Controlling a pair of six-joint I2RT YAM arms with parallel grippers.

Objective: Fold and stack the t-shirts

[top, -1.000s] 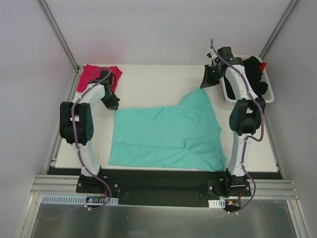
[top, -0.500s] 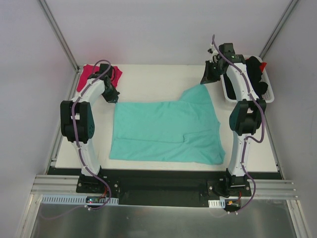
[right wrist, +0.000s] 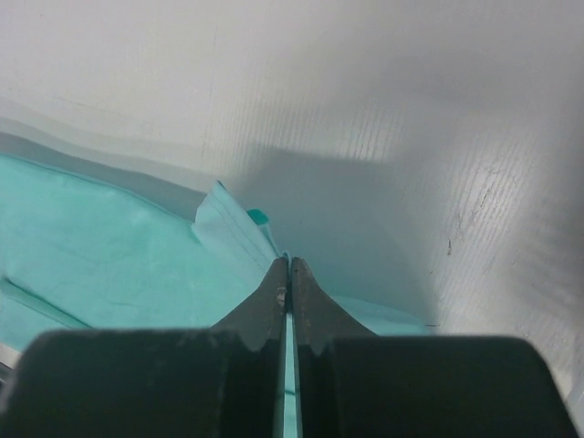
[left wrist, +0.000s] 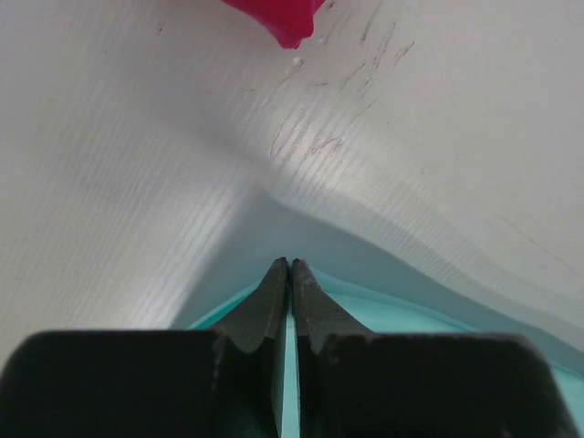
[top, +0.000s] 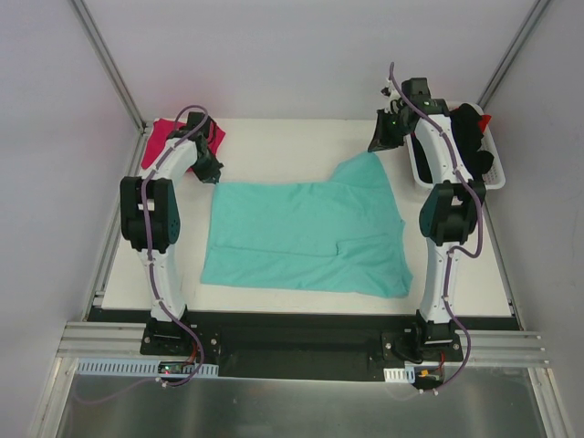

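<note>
The teal shirt (top: pixel 306 237) lies spread over the middle of the tabletop (top: pixel 292 146), front down as far as I can tell, with its far edge running between my two arms. The left gripper (left wrist: pixel 288 266) is at the shirt's far left corner. Its jaws are pressed together, and teal hem runs right up to the tips. The right gripper (right wrist: pixel 288 263) is at the far right corner, by the sleeve, and its jaws are shut on a fold of the same cloth. In both wrist views there is shadow under the fabric, so I judge that both corners are pinched and raised a little off the tabletop.

The pink shirt (top: pixel 169 135) sits bunched in the far left corner, just beyond my left arm. The basket (top: pixel 495 162) at the far right edge holds black garments (top: pixel 467 137) and a red one (top: pixel 484 119).

I read this as the middle of the first fold. The shirt is laid out, the far edge is held, and the cloth already lies doubled over, with nothing stacked yet.

Next I need to keep drawing both corners together toward the far side of the table. I have to keep the span between the grippers taut so the cloth stays doubled over without bunching, and the two arms must travel at the same height and pace. The grip on the left is thin, so that corner could slip out.
</note>
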